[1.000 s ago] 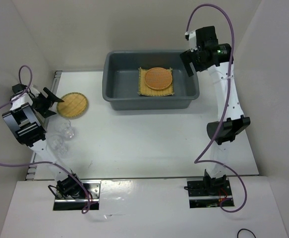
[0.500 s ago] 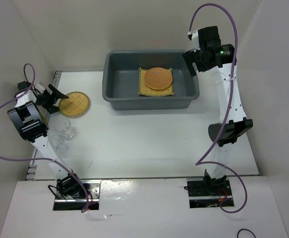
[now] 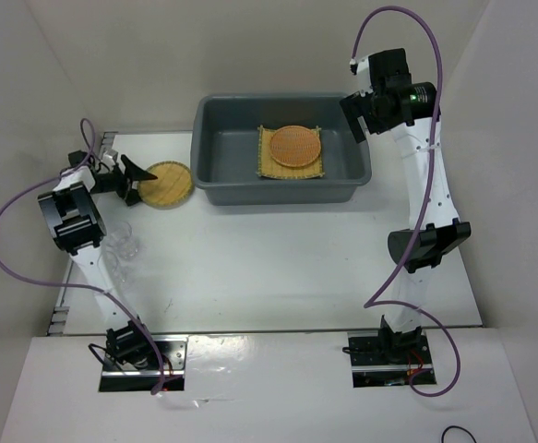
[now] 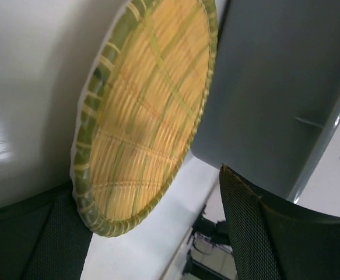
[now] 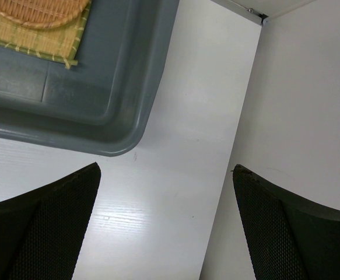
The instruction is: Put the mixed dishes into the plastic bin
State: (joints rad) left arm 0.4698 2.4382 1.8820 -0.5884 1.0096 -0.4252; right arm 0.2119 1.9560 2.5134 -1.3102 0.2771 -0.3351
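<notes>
Disc (image 4: 146, 111), round, yellow-tan weave, green rim, beside grey bin (image 4: 274, 87)

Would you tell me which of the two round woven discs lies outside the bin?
The yellow-tan disc, beside the bin; the orange-brown disc sits on the mat inside it.

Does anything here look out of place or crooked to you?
The yellow-tan woven disc and the clear glasses: they sit outside the grey bin, the disc right up against its left end wall, with the left gripper open around its edge. Nothing looks spilled or broken.
</notes>
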